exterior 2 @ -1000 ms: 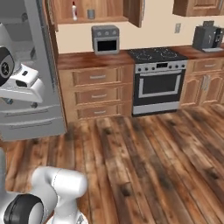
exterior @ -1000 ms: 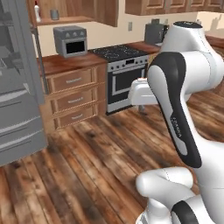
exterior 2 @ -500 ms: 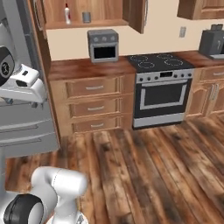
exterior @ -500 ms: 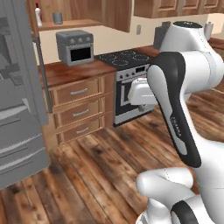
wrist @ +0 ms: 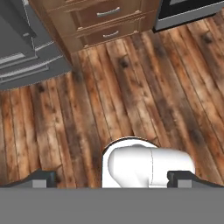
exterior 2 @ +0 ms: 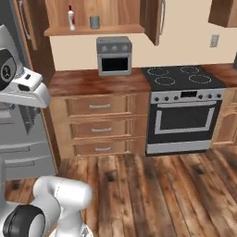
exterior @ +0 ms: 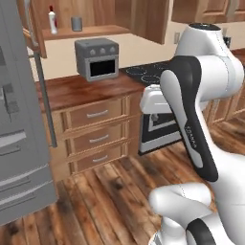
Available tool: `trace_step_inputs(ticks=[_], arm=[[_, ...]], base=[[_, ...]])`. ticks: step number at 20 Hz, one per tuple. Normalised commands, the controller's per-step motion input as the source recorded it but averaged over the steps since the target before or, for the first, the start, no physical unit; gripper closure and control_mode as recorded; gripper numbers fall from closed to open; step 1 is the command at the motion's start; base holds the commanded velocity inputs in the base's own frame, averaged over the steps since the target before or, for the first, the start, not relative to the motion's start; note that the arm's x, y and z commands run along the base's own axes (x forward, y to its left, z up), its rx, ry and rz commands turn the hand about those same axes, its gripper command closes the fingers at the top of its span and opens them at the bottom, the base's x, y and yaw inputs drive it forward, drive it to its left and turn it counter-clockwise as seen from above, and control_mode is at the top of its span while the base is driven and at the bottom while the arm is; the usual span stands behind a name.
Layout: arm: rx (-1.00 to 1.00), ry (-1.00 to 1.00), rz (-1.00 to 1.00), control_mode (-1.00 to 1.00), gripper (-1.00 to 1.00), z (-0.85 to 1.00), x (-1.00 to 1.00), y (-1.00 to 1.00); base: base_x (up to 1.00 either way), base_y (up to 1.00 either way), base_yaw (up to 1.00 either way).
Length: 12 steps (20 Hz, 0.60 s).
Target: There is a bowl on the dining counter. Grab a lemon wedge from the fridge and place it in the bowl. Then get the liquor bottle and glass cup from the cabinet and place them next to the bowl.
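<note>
The two-finger gripper [wrist: 112,178] is spread wide, empty. At eleven o'clock, the slim clear-white, red-capped liquor bottle [exterior 2: 71,19] stands on the light-brown wooden cabinet [exterior 2: 92,30] shelf; likely slick, fragile — grasp mid-body.
</note>
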Motion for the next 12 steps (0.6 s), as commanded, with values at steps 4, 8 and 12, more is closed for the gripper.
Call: trace_step_inputs(ticks=[4,8,12], arm=[[0.00,0.00,0.00,1.00,-1.00,0.00,0.00,0.00],[0.00,0.00,0.00,1.00,-1.00,0.00,0.00,0.00],[0.00,0.00,0.00,1.00,-1.00,0.00,0.00,0.00]], base=[[1.00,-0.47,0.38],[1.00,-0.46,0.37],[1.00,-0.38,0.31]])
